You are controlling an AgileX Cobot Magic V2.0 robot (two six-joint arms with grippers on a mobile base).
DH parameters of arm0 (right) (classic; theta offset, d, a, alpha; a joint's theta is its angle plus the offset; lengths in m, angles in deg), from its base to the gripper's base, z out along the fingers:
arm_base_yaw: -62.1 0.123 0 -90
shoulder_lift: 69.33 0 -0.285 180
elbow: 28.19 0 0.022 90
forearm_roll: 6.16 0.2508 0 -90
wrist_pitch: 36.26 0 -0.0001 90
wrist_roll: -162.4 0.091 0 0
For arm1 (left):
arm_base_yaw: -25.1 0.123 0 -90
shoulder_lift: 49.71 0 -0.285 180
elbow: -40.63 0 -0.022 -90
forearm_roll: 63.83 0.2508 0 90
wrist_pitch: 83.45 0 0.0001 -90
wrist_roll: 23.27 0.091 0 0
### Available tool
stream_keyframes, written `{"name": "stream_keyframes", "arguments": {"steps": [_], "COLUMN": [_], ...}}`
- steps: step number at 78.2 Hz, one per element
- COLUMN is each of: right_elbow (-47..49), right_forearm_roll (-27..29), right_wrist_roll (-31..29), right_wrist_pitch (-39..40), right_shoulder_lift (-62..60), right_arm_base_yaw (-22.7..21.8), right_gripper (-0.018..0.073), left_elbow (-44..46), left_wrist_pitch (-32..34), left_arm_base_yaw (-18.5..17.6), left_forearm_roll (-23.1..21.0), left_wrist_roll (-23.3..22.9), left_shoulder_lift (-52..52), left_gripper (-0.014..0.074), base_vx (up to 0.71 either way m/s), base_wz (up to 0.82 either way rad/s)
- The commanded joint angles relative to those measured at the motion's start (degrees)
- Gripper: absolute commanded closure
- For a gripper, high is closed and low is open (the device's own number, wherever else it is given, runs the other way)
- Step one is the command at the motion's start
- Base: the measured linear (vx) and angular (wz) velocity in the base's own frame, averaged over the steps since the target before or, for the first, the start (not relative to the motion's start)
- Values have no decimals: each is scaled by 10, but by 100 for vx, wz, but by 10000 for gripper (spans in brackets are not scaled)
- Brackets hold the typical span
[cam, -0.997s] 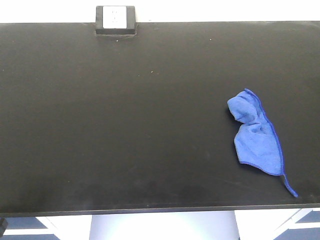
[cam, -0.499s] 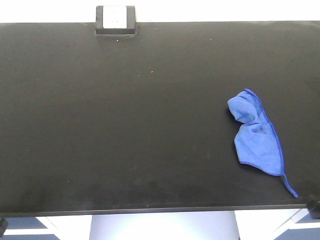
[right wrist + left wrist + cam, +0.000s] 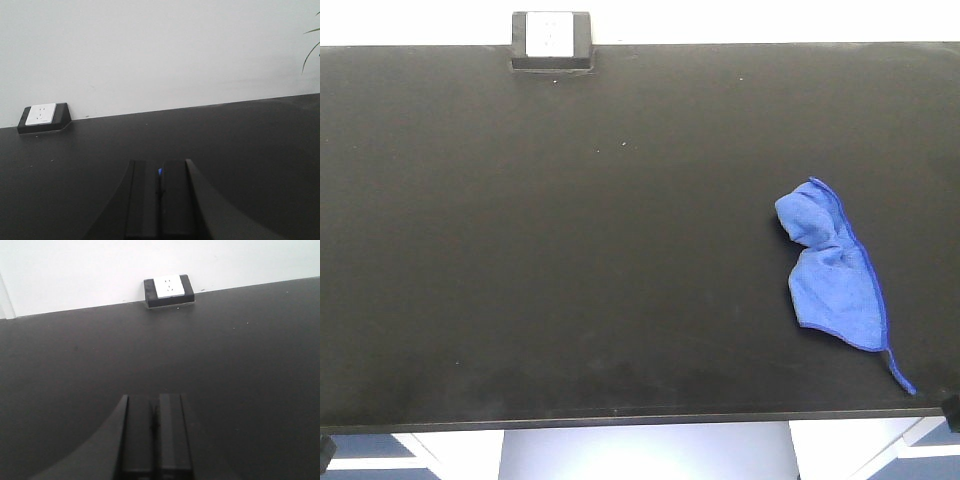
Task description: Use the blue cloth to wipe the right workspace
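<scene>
The blue cloth [image 3: 832,268] lies crumpled on the right workspace [image 3: 570,250], out toward its right side and nearer the front edge than the back. Its top end is bunched into a rounded lump, the lower part spreads flatter, and a darker hem runs down its right edge. The thin tail-like tag [image 3: 900,375] trails off the bottom corner toward the front rim. Nothing touches the cloth.

Over to the right gripper [image 3: 159,187]: in its wrist view the two dark fingers [image 3: 144,200] sit pressed together, no gap between them, poised well above the black top. A tiny fleck of blue peeks above the seam between them; too small to tell what it is. The left gripper [image 3: 155,427] looks the same, fingers [image 3: 172,435] closed flat against each other, holding nothing, well apart from the cloth.

At the far rim sits the small black box [image 3: 551,42] with its white label, against the pale wall [image 3: 160,50]. A green leaf tip [image 3: 311,47] pokes in at the right wrist view's edge.
</scene>
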Motion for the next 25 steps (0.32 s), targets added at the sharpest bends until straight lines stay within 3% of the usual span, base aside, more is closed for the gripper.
{"name": "stream_keyframes", "arguments": {"steps": [1,25], "right_elbow": [-9,-9], "right_forearm_roll": [-6,-6], "right_wrist_roll": [0,0], "right_wrist_pitch": [51,51], "right_shoulder_lift": [-7,-7], "right_arm_base_yaw": [-1,-1], "right_gripper": [567,567], "left_elbow": [15,15], "left_wrist_pitch": [47,47], "left_arm_base_yaw": [-4,-4], "left_forearm_roll": [-1,-1], "left_wrist_roll": [-1,-1], "left_shoulder_lift": [0,0], "left_gripper": [603,603], "base_vx": [0,0], "base_wz": [0,0]}}
